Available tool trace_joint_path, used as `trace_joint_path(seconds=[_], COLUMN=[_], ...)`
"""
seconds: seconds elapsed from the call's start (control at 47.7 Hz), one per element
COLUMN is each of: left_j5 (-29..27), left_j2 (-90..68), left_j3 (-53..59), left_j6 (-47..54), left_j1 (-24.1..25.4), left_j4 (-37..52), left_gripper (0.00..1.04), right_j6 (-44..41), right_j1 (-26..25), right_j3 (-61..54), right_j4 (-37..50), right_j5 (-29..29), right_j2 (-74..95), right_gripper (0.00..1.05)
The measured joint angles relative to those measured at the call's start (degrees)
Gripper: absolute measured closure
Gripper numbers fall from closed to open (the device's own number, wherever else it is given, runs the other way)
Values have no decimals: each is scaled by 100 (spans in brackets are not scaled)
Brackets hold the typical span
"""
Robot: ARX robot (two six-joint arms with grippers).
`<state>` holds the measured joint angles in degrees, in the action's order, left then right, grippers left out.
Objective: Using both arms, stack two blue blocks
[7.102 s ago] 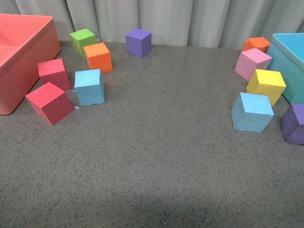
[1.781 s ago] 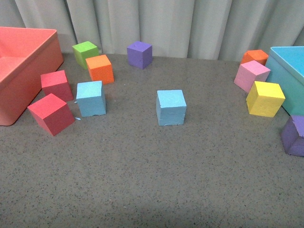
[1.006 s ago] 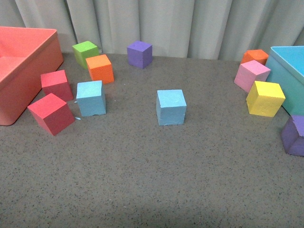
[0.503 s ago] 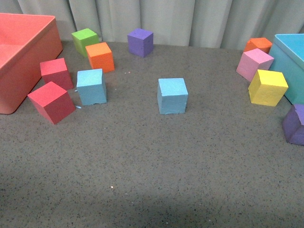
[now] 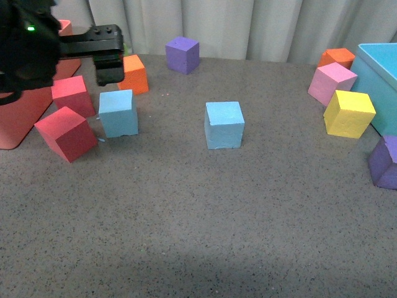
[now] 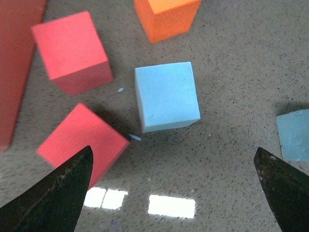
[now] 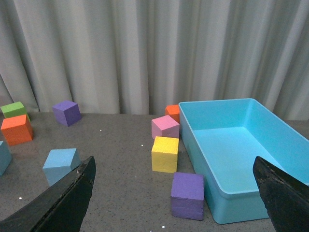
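Note:
One blue block (image 5: pixel 118 113) sits at the left among red and orange cubes. The other blue block (image 5: pixel 224 125) stands alone at the table's middle. My left gripper (image 5: pixel 107 65) hangs open and empty above and just on the near side of the left block. In the left wrist view the left gripper (image 6: pixel 174 193) is open, with the left block (image 6: pixel 166 96) ahead of it and the middle block (image 6: pixel 293 135) at the frame's edge. My right gripper (image 7: pixel 176 193) is open and empty, held high; the right wrist view shows the middle block (image 7: pixel 60 165). The right arm is out of the front view.
Two red cubes (image 5: pixel 65 133) (image 5: pixel 72 95) and an orange cube (image 5: pixel 132 73) crowd the left block. A red bin (image 5: pixel 18 118) lies far left. Yellow (image 5: pixel 348 113), pink (image 5: pixel 330 82) and purple (image 5: pixel 386 162) cubes sit by the teal bin (image 5: pixel 378 68) at right. A purple cube (image 5: pixel 182 54) is at the back.
One blue block went from the right cluster to the table's middle several seconds ago. In the last half second my left arm has come into view over the left cubes.

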<state>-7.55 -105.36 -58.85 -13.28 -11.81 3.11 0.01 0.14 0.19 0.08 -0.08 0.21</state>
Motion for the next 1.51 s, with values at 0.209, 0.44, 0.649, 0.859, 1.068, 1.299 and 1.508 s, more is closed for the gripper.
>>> trace_joint_path(seconds=[0.209, 0.44, 0.649, 0.859, 1.068, 1.299, 1.508], left_j5=[-293, -407, -146, -282, -321, -275, -372], left_j2=[-1504, -2391, -2815, -3200, -3314, -3195, -2623], left_j3=[-1899, -3047, -3569, -3875, -4017, -3932, -3821], left_j6=[-332, -662, -935, -968, -1001, -1075, -1097], left_j1=[-11, -9, -26, -31, -17, -59, -385], left_j4=[-1226, -2284, -2688, -2874, -3010, -3062, -3289], left_gripper=[7, 7, 7, 7, 38, 57, 61], right_j6=[0, 0, 0, 0, 0, 0, 0], right_j1=[0, 0, 0, 0, 0, 0, 0], right_j3=[0, 0, 0, 0, 0, 0, 0], right_j4=[0, 0, 0, 0, 0, 0, 0], right_j5=[0, 2, 0, 2, 2, 0, 0], right_j2=[0, 0, 0, 0, 0, 0, 0], right_gripper=[10, 10, 10, 10, 10, 10, 10])
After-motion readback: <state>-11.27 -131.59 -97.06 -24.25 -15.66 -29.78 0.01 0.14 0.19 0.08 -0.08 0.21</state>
